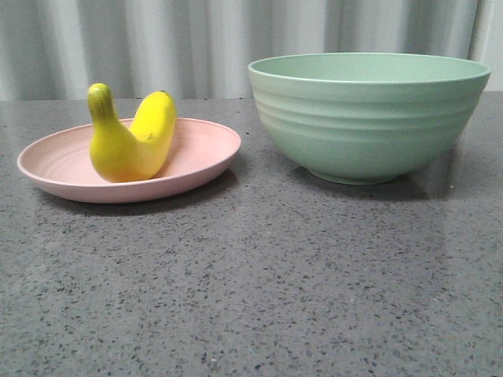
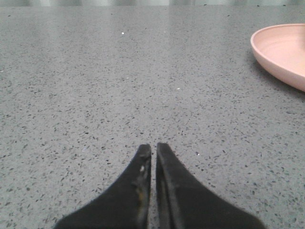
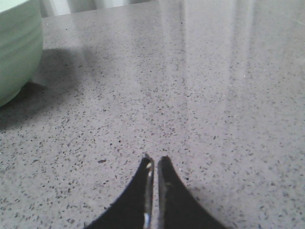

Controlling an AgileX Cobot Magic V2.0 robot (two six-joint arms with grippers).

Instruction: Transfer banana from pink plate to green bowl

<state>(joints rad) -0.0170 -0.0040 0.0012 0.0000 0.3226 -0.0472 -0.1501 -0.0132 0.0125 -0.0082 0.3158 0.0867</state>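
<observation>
Your left gripper (image 2: 153, 149), closed and empty like the right gripper (image 3: 154, 160), is the nearer one: the banana (image 1: 131, 137) lies curled in the pink plate (image 1: 200, 169), left of the green bowl (image 1: 369, 118).

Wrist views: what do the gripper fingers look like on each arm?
Left gripper: two matte black fingers, broad at the base, curving in to narrow tips; scuffed, with pale specks on one inner edge. Right gripper: same black tapered shape, with a shiny glint along one inner edge. No cables or markings visible.
</observation>
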